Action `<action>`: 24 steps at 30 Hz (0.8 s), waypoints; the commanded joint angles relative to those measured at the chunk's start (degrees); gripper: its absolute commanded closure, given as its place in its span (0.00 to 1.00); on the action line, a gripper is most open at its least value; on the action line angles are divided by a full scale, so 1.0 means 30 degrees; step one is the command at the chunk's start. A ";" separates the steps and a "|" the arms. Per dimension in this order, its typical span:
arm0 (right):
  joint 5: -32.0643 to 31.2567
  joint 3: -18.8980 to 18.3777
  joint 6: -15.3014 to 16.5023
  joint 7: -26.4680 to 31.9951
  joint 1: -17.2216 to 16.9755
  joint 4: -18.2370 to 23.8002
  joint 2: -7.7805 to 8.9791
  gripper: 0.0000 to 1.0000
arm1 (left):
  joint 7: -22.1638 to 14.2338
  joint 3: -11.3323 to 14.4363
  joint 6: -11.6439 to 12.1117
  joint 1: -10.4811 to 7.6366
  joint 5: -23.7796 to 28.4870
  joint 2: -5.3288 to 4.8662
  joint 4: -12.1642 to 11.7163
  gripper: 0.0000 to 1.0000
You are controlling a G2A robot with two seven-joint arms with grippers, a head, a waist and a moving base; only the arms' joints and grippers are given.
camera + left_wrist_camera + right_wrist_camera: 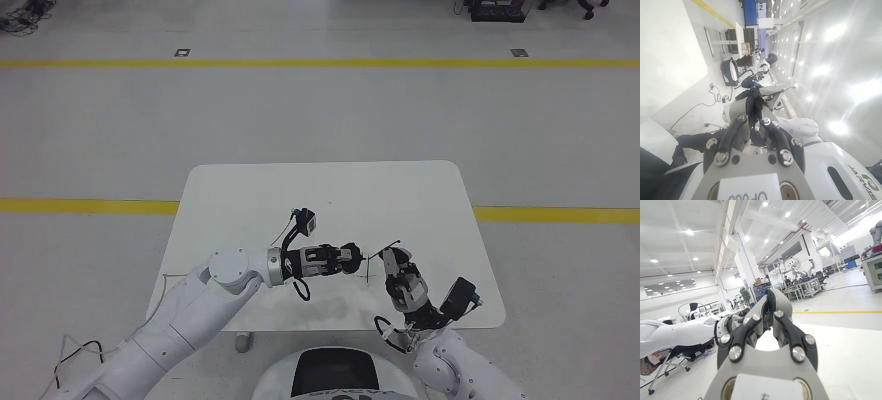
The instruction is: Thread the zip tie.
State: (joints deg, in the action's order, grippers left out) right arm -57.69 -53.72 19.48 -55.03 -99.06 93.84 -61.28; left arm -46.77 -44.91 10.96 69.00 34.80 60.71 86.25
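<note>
The zip tie (389,248) is a thin black strip held in the air between both grippers, above the near part of the white table (330,195). My left gripper (354,257) is shut on one end; in the left wrist view the black strip (753,107) sits pinched between its fingers. My right gripper (390,264) faces it a short way off, shut on the other part. In the right wrist view the right gripper (769,297) has its pads pressed together, and the zip tie (769,285) sticks out past the tips.
The table top around the grippers is bare, with its front edge (300,325) close under the arms. Yellow floor lines (320,63) run beyond the table. Benches and other robots (802,275) stand far off in the hall.
</note>
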 commanded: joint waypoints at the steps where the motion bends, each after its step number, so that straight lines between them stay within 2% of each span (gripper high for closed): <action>1: 0.0038 0.0037 0.0000 0.0030 0.0043 -0.0020 -0.0002 1.00 | 0.0000 0.0000 0.0000 0.0000 0.0000 0.0000 0.0000 1.00; 24: 0.0494 0.0398 0.0000 0.0403 0.0551 -0.0546 -0.0029 1.00 | 0.0000 0.0000 0.0000 0.0000 0.0000 0.0000 0.0000 1.00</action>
State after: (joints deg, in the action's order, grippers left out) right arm -56.24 -52.54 19.48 -53.84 -97.43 92.23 -61.37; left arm -46.77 -44.91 10.96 69.00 34.80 60.71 86.25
